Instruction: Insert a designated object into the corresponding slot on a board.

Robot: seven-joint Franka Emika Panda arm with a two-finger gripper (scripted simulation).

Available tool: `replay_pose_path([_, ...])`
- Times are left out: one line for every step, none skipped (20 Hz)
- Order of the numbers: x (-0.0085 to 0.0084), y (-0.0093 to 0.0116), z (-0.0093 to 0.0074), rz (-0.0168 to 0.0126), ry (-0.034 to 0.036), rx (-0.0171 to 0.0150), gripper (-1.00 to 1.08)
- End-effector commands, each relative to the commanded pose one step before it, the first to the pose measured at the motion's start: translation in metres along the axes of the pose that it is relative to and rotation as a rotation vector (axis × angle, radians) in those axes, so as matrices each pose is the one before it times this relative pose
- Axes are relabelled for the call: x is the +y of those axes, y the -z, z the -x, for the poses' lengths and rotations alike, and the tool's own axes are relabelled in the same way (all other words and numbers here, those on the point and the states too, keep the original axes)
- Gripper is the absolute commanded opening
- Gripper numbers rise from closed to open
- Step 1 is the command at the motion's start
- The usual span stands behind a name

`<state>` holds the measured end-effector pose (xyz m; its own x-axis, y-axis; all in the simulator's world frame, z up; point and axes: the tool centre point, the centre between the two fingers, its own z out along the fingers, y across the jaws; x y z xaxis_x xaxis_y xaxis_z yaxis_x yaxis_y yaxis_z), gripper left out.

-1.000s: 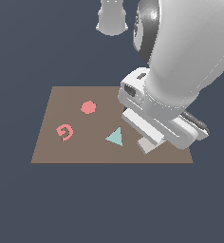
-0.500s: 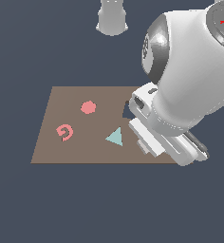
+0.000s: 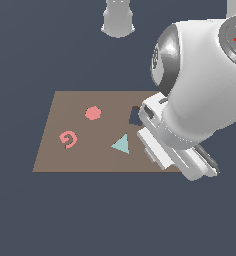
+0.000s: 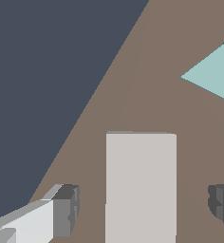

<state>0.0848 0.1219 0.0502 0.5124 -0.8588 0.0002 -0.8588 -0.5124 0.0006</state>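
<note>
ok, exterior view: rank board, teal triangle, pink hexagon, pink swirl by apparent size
Largest to smallest in the exterior view:
1. board
2. teal triangle
3. pink swirl and pink hexagon: they look alike, and the hexagon lies farther back, so unranked.

The flat brown square board (image 3: 80,160) lies on the dark surface (image 3: 50,215). On it, the pink hexagon (image 3: 92,113) sits behind the pink spiral piece (image 3: 68,139), and the teal triangle (image 3: 121,144) lies toward the exterior view's right of both. The pale grey-beige rectangular block (image 4: 141,185) rests on the board between the hand's (image 4: 144,209) spread fingers (image 4: 66,210), near the triangle.
</note>
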Motion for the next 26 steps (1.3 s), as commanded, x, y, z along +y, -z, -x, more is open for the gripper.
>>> replay_pose_path([-0.00011, -0.00142, -0.00019, -0.00016, -0.00076, 0.00002, 1.0])
replay_pose_path([-0.00014, -0.00205, -0.00004, -0.00004, -0.00069, -0.00002, 1.0])
replay_pose_path([-0.00019, -0.00287, -0.00006, -0.00006, -0.00097, -0.00003, 1.0])
replay_pose_path([-0.00019, -0.00369, -0.00015, -0.00008, -0.00138, -0.00005, 1.0])
replay_pose_path([-0.00017, -0.0037, -0.00014, -0.00008, -0.00138, -0.00006, 1.0])
replay_pose_path([-0.00008, -0.00287, -0.00018, -0.00007, -0.00119, -0.00005, 1.0])
replay_pose_path([-0.00009, -0.00206, -0.00002, -0.00004, -0.00069, -0.00003, 1.0])
replay_pose_path([-0.00003, -0.00123, -0.00006, -0.00003, -0.00049, -0.00002, 1.0])
replay_pose_path([-0.00005, -0.00042, 0.00009, 0.0, 0.0, 0.0, 1.0])
replay_pose_path([0.0, 0.0, 0.0, 0.0, 0.0, 0.0, -1.0])
replay_pose_path([0.0, 0.0, 0.0, 0.0, 0.0, 0.0, -1.0])
replay_pose_path([0.0, 0.0, 0.0, 0.0, 0.0, 0.0, -1.0])
replay_pose_path([0.0, 0.0, 0.0, 0.0, 0.0, 0.0, -1.0])
replay_pose_path([0.0, 0.0, 0.0, 0.0, 0.0, 0.0, -1.0])
replay_pose_path([0.0, 0.0, 0.0, 0.0, 0.0, 0.0, -1.0])
replay_pose_path([0.0, 0.0, 0.0, 0.0, 0.0, 0.0, -1.0])
replay_pose_path([0.0, 0.0, 0.0, 0.0, 0.0, 0.0, -1.0])
replay_pose_path([0.0, 0.0, 0.0, 0.0, 0.0, 0.0, -1.0])
replay_pose_path([0.0, 0.0, 0.0, 0.0, 0.0, 0.0, -1.0])
replay_pose_path([-0.00016, 0.00039, 0.00004, -0.00048, 0.00004, -0.00006, -1.0])
replay_pose_path([-0.00002, 0.00062, -0.00002, 0.0, 0.0, 0.0, -1.0])
replay_pose_path([-0.00006, 0.00187, -0.00007, 0.0, 0.0, 0.0, -1.0])
replay_pose_path([-0.00006, 0.00187, -0.00007, 0.0, 0.0, 0.0, -1.0])
replay_pose_path([-0.00002, 0.00062, -0.00002, 0.0, 0.0, 0.0, -1.0])
replay_pose_path([0.00046, -0.00248, 0.00015, 0.00151, -0.00009, -0.0003, -1.0])
replay_pose_path([0.00008, -0.00002, 0.0001, 0.00004, 0.00069, -0.00001, -1.0])
